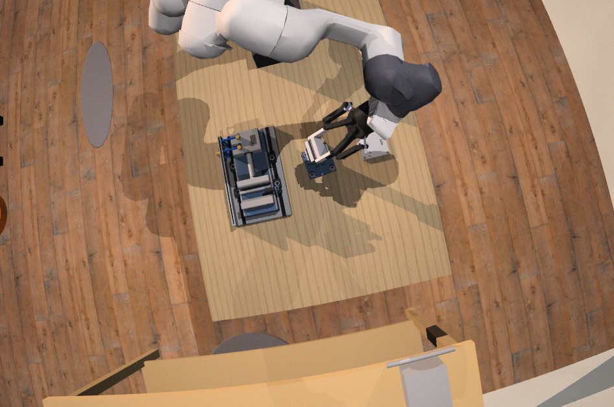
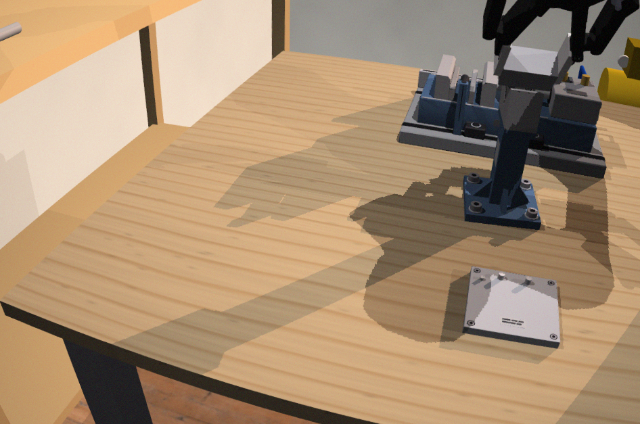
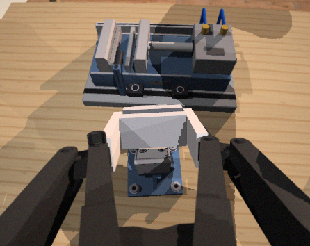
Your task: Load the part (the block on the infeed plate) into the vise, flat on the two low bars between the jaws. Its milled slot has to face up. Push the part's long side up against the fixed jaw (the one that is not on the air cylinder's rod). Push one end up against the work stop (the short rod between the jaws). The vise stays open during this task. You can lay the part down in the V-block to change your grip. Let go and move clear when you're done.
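My gripper (image 3: 153, 123) is shut on the part (image 3: 151, 130), a grey block held by its two ends just above the V-block (image 3: 153, 166). It also shows in the exterior view (image 2: 530, 65), a little above the V-block's post (image 2: 509, 150). I cannot see the milled slot from here. The vise (image 3: 161, 66) stands open beyond the V-block, with the fixed jaw (image 3: 107, 45) at the left, the moving jaw (image 3: 142, 45) on the cylinder rod, and the low bars between them. The short work stop (image 2: 463, 79) stands at the vise's near side. The infeed plate (image 2: 511, 305) is bare.
The air cylinder (image 3: 213, 52) with blue hoses sits at the vise's right end. A yellow cylinder (image 2: 620, 80) lies at the table's far right. A shelf unit (image 2: 129, 5) runs along the table's left side.
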Tool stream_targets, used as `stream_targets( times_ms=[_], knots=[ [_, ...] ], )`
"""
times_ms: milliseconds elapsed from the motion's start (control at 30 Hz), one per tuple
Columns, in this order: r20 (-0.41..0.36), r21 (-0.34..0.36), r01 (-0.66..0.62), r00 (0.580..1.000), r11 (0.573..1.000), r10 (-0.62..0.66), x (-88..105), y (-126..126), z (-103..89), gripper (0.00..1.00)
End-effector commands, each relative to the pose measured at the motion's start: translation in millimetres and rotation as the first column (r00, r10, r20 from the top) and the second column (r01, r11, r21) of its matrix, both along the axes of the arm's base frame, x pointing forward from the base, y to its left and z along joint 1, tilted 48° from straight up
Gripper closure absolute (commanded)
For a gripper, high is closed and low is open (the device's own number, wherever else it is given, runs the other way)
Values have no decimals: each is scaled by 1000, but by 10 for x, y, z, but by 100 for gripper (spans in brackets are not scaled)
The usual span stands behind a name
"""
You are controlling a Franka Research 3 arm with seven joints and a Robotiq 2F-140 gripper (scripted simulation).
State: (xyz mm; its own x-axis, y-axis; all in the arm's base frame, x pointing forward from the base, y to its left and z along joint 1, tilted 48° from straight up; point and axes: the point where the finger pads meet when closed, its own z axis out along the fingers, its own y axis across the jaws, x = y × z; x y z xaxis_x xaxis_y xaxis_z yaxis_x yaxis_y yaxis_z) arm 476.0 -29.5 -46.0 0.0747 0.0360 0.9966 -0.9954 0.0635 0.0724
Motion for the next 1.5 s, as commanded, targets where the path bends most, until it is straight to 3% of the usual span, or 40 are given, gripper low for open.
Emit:
stream_targets(
  times_ms=[0,1467],
  knots=[
    [-1,-2,-3,1000,1000,3,20,7,12,100],
    [-1,-2,-3,1000,1000,3,12,-52,-78,100]
  ],
)
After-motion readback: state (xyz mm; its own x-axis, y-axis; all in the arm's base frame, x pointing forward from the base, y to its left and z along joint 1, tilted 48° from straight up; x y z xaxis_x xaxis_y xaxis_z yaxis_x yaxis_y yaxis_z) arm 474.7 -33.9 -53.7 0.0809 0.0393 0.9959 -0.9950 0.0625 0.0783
